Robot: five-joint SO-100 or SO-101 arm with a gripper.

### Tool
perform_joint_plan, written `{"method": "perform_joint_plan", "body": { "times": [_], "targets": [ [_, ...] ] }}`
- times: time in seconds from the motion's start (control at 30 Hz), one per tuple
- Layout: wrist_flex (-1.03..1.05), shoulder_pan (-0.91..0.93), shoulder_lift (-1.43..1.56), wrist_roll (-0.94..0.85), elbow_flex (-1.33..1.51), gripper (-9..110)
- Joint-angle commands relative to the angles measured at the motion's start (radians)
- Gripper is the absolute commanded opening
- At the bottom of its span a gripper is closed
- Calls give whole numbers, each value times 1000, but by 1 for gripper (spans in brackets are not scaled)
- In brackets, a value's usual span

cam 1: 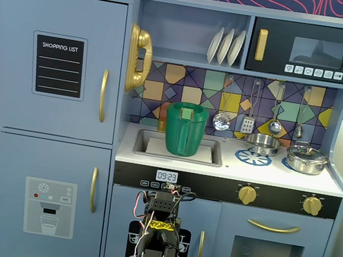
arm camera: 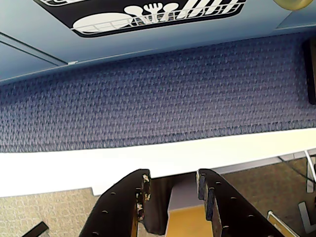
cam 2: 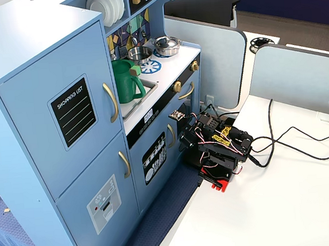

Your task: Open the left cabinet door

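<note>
Gripper [arm camera: 172, 190], seen in the wrist view, has its two dark fingers [arm camera: 132, 197] slightly apart w/ nothing between them, pointing down past the white table edge [arm camera: 74, 168] toward blue carpet [arm camera: 163, 94]. In a fixed view the black arm [cam 2: 218, 144] sits folded at the table's corner, just beside the toy kitchen's lower front, cables trailing right across the tabletop. Carpet strip separates table edge from cabinet base; grey partition panels [cam 2: 290, 74] stand behind the arm.

Left cabinet door [cam 1: 57, 65] is the upper-left blue-grey panel of the kitchen, shut flush w/ its frame (no gap visible along its edges). It carries a black "SHOPPING LIST" chalkboard panel [cam 1: 59, 65] w/ ruled white lines, and a vertical curved gold handle [cam 1: 103, 95] near its right edge. The arm is well apart from it, lower and to the right in both fixed views. Below it sits a second blue-grey door w/ a grey dispenser panel [cam 1: 49, 207], also shut. A small door w/ a dish graphic [cam 2: 155, 164] is nearest the arm.

On the counter, a green pitcher [cam 1: 185, 129] stands in the sink basin [cam 1: 143, 142]; contents can't be seen. Two steel pots [cam 1: 307, 160] rest on the printed burners, one lidded. White plates [cam 1: 226, 46] stand on edge in the upper shelf, beside the microwave [cam 1: 307, 52]. Utensils hang on the tiled backsplash.
</note>
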Motion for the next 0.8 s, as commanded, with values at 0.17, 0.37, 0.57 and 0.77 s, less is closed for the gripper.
{"method": "perform_joint_plan", "body": {
  "times": [0.17,0.37,0.57,0.77],
  "targets": [
    [187,0,-6,-41,0,0],
    [179,0,-6,-51,0,0],
    [110,31,-8,-49,-11,1],
    [46,-143,-189,153,-296,0]
  ]
}}
